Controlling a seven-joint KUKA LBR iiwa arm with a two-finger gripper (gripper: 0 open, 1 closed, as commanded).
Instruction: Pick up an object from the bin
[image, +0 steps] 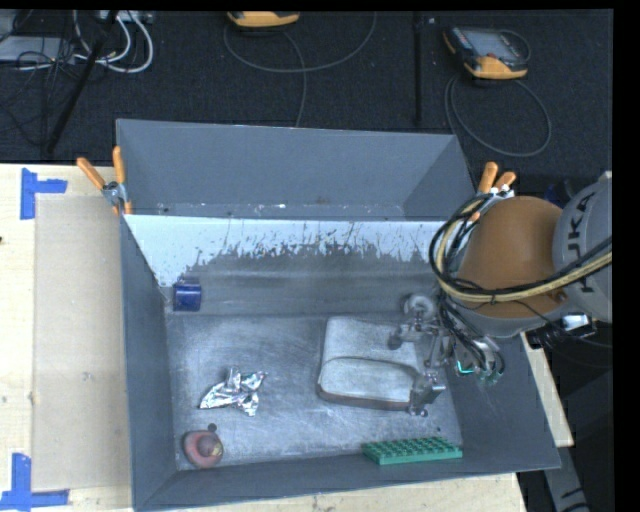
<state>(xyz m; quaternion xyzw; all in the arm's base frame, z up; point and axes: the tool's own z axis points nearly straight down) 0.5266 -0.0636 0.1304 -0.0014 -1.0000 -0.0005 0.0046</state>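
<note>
My tool (423, 398) is low in the right half of the bin (300, 200), against the right end of a flat grey pad (362, 372). The pad has rounded corners and a dark underside showing along its near edge. It lies on the floor of the bin, right of the middle, and the tool's tip meets its near right corner. I cannot tell whether the tool is released or clenched, nor whether it has the pad in its grasp.

Just nearer than the tool, close to the bin's near edge, lies a green studded plate (412, 451), apart from the pad. A piece of crumpled silver foil (232, 392) lies in the left half of the floor, and a small round pink thing (205, 448) sits in the near left corner. A small blue block (187, 295) rests against the left wall at the foot of the far wall.

Above the tool my wrist carries an orange cover (510, 250) wrapped in black and yellow cables (452, 250). On the grey shell of my arm (585, 240) the letters "KU" can be read; the rest is cut off.
</note>
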